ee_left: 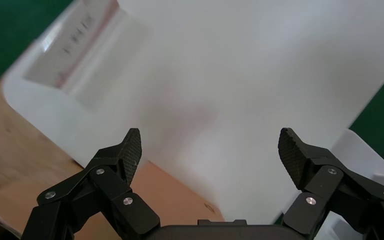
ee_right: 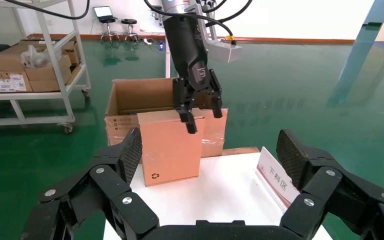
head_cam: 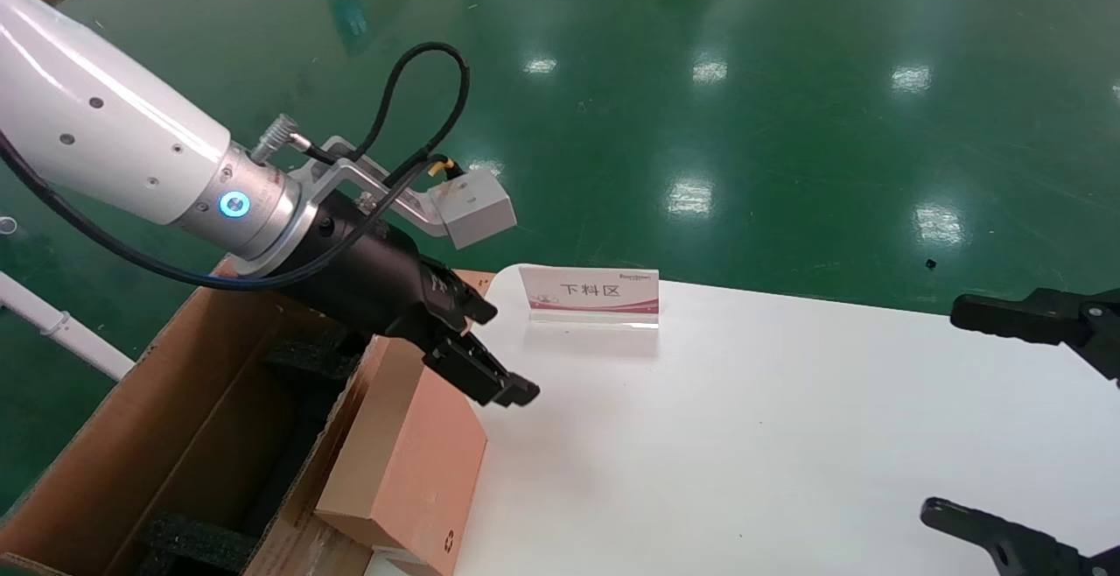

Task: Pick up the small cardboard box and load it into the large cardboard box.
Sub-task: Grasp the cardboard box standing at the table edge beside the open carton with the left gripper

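Observation:
The small cardboard box (head_cam: 411, 462) stands upright at the left edge of the white table (head_cam: 744, 436), its recycling symbol low on the face turned to the right arm (ee_right: 170, 145). It rests against the large cardboard box (head_cam: 114, 436), whose flaps are open and which holds black foam (head_cam: 192, 541). My left gripper (head_cam: 499, 350) is open and empty just above the small box's top edge. In the right wrist view the left gripper (ee_right: 202, 115) has one finger in front of that edge. The left wrist view shows its own spread fingers (ee_left: 130, 150) over the box's top (ee_left: 180, 195). My right gripper (head_cam: 949, 410) is open at the table's right side.
A white and red sign stand (head_cam: 591, 296) stands near the table's far edge; it also shows in the right wrist view (ee_right: 277, 180). The large box (ee_right: 130, 95) sits on a wooden surface beyond the table's left edge. A shelf cart with cartons (ee_right: 30, 65) stands farther off.

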